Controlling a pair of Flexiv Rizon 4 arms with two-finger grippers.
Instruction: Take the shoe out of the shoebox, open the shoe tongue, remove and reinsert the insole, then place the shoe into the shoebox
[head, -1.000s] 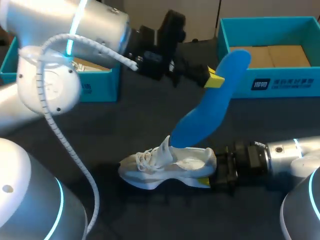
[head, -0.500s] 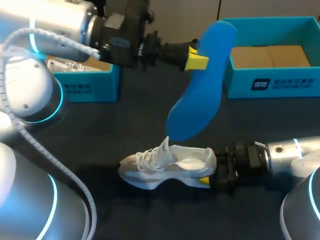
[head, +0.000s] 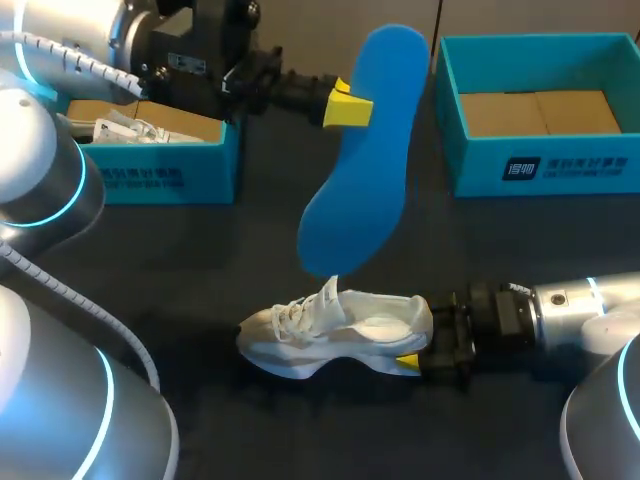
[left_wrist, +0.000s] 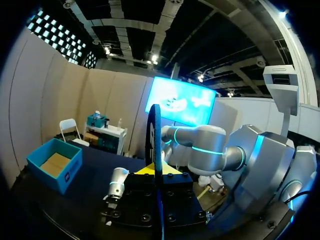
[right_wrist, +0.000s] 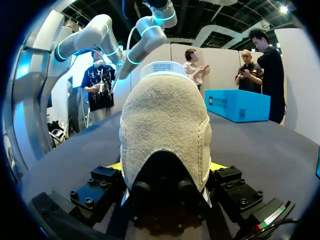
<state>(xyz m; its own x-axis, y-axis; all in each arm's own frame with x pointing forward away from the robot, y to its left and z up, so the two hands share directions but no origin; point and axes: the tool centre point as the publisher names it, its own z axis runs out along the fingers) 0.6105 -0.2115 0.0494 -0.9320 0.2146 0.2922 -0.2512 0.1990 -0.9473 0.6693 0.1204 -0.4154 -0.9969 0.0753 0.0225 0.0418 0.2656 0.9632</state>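
A white shoe (head: 335, 335) stands upright on the dark table, tongue up, toe toward my left arm. My right gripper (head: 415, 352) is shut on its heel; in the right wrist view the heel (right_wrist: 165, 125) fills the space between the fingers of the right gripper (right_wrist: 167, 167). A blue insole (head: 365, 150) hangs in the air above the shoe, its lower end just over the tongue. My left gripper (head: 347, 104) is shut on the insole's upper part. In the left wrist view the insole (left_wrist: 155, 140) shows edge-on between the left gripper (left_wrist: 156, 171) fingers.
An open teal shoebox (head: 540, 175) with a cardboard floor stands at the back right, also seen as the teal shoebox (left_wrist: 54, 165). A second teal box (head: 165, 170) holding white paper stands at the back left under my left arm.
My left gripper has carried the insole up and to the left; its lower end has come out of the shoe. Shoe and right gripper have stayed put.
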